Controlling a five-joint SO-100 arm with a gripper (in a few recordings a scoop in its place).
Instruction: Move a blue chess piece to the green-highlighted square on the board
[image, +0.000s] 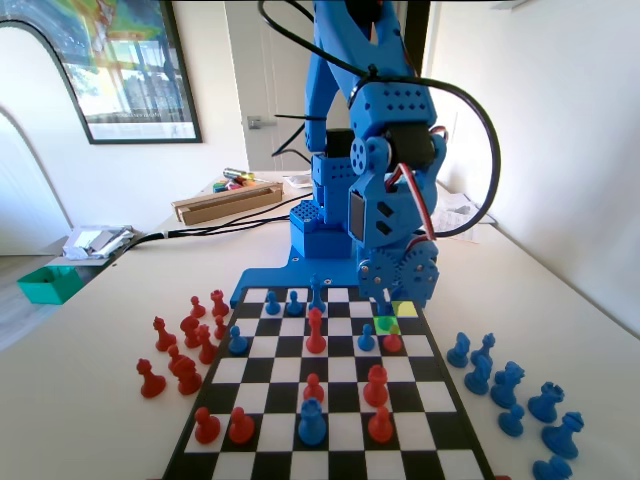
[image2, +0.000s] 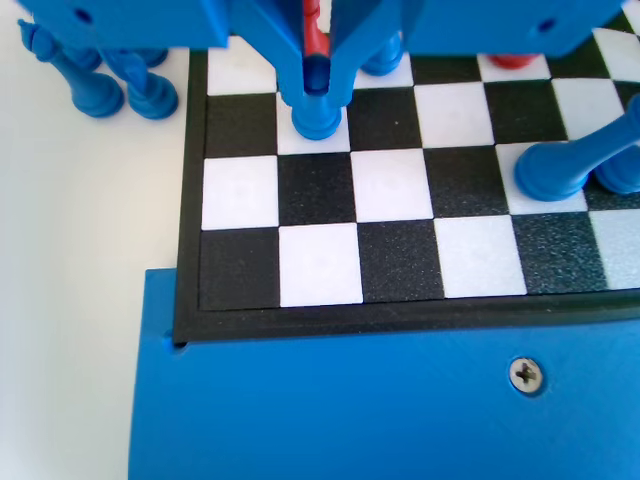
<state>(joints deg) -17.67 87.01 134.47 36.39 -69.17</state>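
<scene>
1. Gripper is low over the board on my wrist view, both jaws drawn in narrow around a small blue pawn, clamping its upper part.
2. That blue pawn has its base on a white square, third row in from the board edge that joins the blue base plate, second column from the board's left edge (wrist view). I cannot tell whether the base is pressed flat to the board or slightly lifted.
3. On my fixed view the gripper comes down at the board's far right corner, right over the green-highlighted square; a pale yellow square sits just beyond it, touching it diagonally at the corner.
4. Green square is partly covered by the jaws and by a red piece just in front of it on the board (but I still see much of the green).
5. Off the board to its right in the fixed view: a cluster of blue pieces on the table. Off the board to its left: a cluster of red pieces.
6. On the board itself, mixed red and blue pieces through the middle rows; a tall red piece stands near the board's centre line.
</scene>
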